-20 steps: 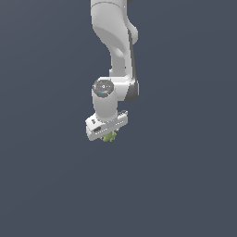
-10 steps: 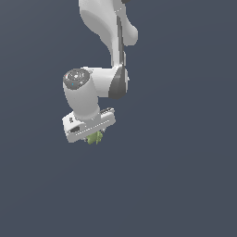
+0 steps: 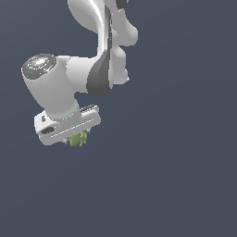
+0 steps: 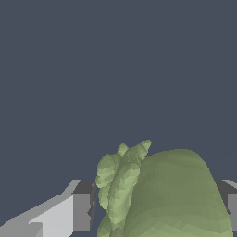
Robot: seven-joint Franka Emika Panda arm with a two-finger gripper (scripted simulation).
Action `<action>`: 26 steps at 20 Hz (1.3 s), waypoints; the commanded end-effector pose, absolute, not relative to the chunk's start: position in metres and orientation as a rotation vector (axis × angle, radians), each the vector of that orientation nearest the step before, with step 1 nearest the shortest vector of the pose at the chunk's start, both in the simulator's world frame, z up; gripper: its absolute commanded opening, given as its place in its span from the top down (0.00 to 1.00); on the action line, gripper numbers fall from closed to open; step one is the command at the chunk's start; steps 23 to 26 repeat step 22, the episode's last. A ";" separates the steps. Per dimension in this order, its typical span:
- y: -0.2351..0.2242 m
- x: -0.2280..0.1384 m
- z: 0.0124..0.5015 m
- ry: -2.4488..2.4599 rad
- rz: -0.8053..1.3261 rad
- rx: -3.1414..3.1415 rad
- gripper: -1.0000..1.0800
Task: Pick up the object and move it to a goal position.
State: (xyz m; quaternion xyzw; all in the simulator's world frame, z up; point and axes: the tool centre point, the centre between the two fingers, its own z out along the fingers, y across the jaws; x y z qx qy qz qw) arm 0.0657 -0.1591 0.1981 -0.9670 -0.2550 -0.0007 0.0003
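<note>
The object (image 3: 79, 138) is a small lumpy yellow-green thing that pokes out just under the white gripper (image 3: 78, 137) in the exterior view. The gripper is shut on it and holds it up in the air, in the left half of that view. The hand hides most of the object there. In the wrist view the object (image 4: 166, 194) fills the space between the two dark finger pads (image 4: 83, 206), which sit against its sides.
Only a plain dark grey-blue background shows around the arm (image 3: 99, 69) in both views. No table edge, container or other object is visible.
The arm has carried the object toward the exterior view's left and nearer the camera, so it looks larger. The grip on the object is unchanged.
</note>
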 end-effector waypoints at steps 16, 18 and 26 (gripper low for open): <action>-0.201 0.100 0.241 -0.802 0.000 -3.037 1.00; -0.202 0.101 0.243 -0.802 0.000 -3.037 1.00; -0.203 0.102 0.243 -0.802 0.000 -3.037 1.00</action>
